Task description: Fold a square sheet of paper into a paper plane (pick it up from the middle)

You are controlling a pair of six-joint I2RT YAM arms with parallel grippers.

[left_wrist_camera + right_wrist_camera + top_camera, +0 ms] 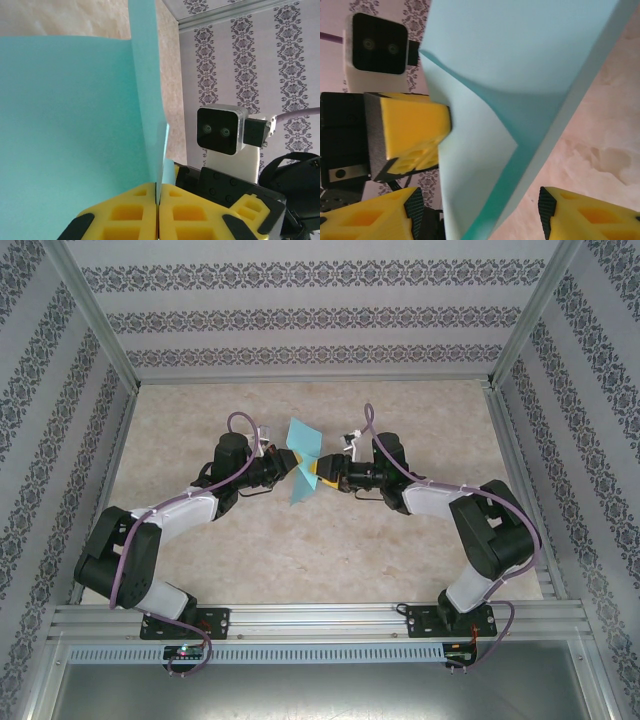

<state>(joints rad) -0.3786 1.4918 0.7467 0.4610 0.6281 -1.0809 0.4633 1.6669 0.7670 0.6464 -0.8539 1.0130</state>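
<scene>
The teal-blue sheet of paper (pixel 303 454) is held off the table between the two arms, folded along a crease with flaps standing apart. No slim dart shape is in view. My left gripper (pixel 289 466) is shut on the sheet's folded edge; in the left wrist view its yellow tips (pixel 158 194) pinch the paper (pixel 75 110), which rises from between them. My right gripper (pixel 322 473) is open. In the right wrist view the paper (pixel 520 60) hangs between its spread fingers (pixel 590 215) without touching either pad. The left gripper's finger (pixel 415 131) presses the sheet from the left.
The beige table (pixel 300 550) is fenced by aluminium rails (pixel 310 380) and patterned walls. The right wrist camera block (pixel 220 131) sits close behind the paper, facing my left gripper. Both arm bases are at the near edge.
</scene>
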